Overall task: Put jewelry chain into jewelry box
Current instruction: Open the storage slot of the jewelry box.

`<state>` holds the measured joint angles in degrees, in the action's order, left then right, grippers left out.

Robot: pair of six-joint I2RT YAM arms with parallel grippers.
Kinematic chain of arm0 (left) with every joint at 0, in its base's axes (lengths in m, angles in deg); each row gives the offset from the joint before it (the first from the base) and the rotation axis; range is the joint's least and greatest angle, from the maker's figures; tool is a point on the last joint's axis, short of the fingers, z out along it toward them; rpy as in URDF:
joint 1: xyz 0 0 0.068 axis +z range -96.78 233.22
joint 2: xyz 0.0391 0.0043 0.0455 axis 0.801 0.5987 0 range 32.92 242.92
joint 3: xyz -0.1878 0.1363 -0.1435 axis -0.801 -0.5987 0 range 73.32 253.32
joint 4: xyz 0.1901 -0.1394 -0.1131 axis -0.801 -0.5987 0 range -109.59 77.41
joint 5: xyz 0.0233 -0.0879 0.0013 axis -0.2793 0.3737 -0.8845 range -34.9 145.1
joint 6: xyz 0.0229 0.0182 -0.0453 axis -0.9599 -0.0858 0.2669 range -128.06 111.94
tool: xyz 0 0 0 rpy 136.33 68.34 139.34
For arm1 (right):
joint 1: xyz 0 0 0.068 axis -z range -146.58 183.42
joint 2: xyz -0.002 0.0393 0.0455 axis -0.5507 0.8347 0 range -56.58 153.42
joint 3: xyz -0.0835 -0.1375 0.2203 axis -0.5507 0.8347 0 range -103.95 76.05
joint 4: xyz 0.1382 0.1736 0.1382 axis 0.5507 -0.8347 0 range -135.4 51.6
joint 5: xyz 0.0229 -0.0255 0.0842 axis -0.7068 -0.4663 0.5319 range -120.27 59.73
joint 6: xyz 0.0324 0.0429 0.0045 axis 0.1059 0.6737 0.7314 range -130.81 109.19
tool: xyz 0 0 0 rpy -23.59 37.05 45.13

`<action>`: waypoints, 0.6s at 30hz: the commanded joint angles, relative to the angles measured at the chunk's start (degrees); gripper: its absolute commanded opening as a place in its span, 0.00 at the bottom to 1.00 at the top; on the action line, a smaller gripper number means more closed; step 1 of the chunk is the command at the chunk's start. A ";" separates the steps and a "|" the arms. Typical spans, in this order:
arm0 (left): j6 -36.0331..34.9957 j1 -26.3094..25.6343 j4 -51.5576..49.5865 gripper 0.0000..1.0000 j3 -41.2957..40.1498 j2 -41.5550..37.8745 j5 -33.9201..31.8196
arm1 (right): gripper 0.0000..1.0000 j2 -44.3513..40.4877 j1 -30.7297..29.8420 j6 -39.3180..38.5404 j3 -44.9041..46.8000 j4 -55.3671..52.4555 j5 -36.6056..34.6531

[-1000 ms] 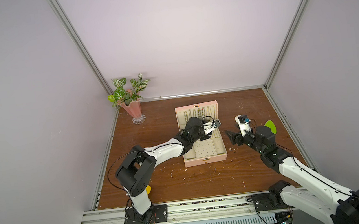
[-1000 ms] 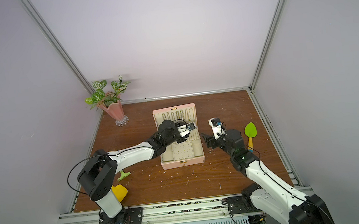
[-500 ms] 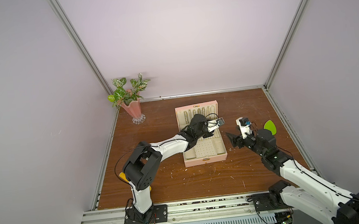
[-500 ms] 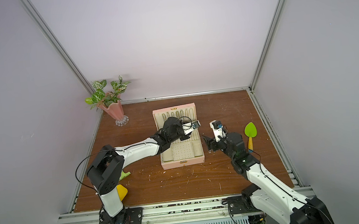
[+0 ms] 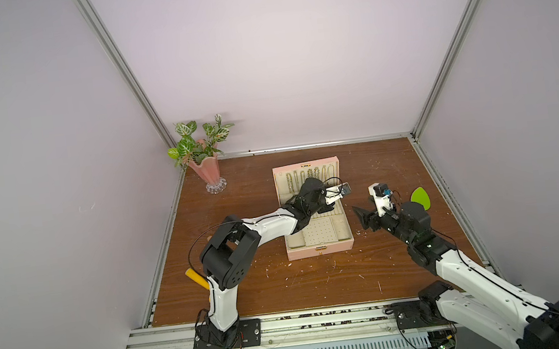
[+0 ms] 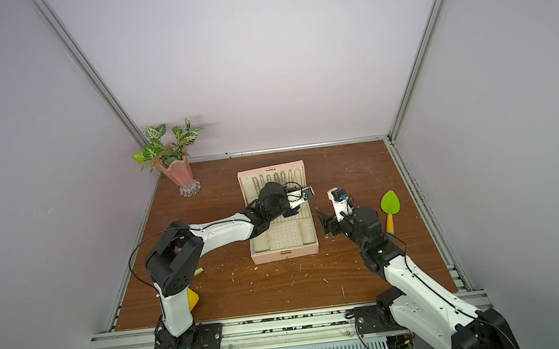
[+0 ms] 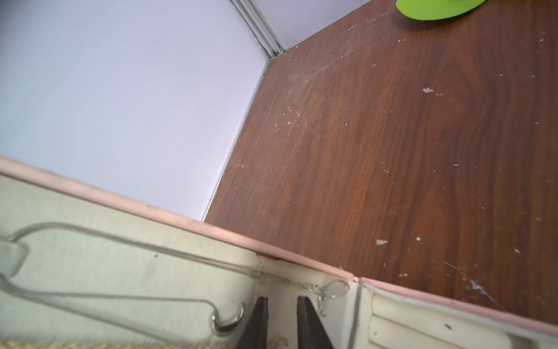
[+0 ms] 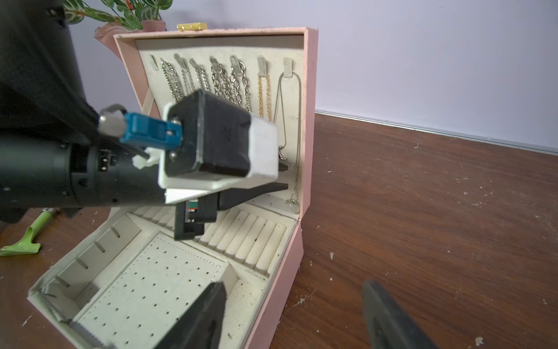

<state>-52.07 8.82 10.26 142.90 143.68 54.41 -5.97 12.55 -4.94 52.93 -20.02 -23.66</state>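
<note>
The pink jewelry box (image 5: 320,249) (image 6: 285,253) stands open mid-table with its lid raised. The thin jewelry chain (image 8: 298,127) hangs from the last hook on the lid, and its ring end (image 7: 335,288) lies in the lid's lower corner. My left gripper (image 7: 282,314) (image 5: 331,208) reaches into the box at that corner. Its jaws stand a narrow gap apart with only cream lining between them, and the chain runs just past their tips. My right gripper (image 8: 294,320) (image 5: 365,217) is wide open beside the box's right wall (image 8: 290,272), holding nothing.
Several chunky chains (image 8: 223,81) hang on the other lid hooks. A pink vase with a plant (image 5: 208,171) stands back left. A green spatula (image 5: 421,198) lies right of my right arm, and a yellow object (image 5: 196,277) lies by the left arm's base.
The left gripper's jaws have narrowed, and the left arm has pushed further toward the lid's right corner. The right arm has hardly moved.
</note>
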 commanded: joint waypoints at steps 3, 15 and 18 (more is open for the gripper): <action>-0.90 -0.52 3.78 0.22 -0.78 0.20 -2.85 | 0.74 -0.07 0.36 0.54 0.21 2.28 0.30; -1.37 -0.53 -2.34 0.23 0.29 2.19 -6.26 | 0.74 -0.42 0.63 0.71 0.39 1.59 0.77; -1.54 -0.56 -2.30 0.23 0.34 2.49 -8.76 | 0.74 -0.56 0.64 0.85 0.41 1.67 0.88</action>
<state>-53.38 8.54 10.18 142.84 144.62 49.32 -5.97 12.88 -4.90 52.95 -20.05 -23.20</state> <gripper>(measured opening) 0.231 0.738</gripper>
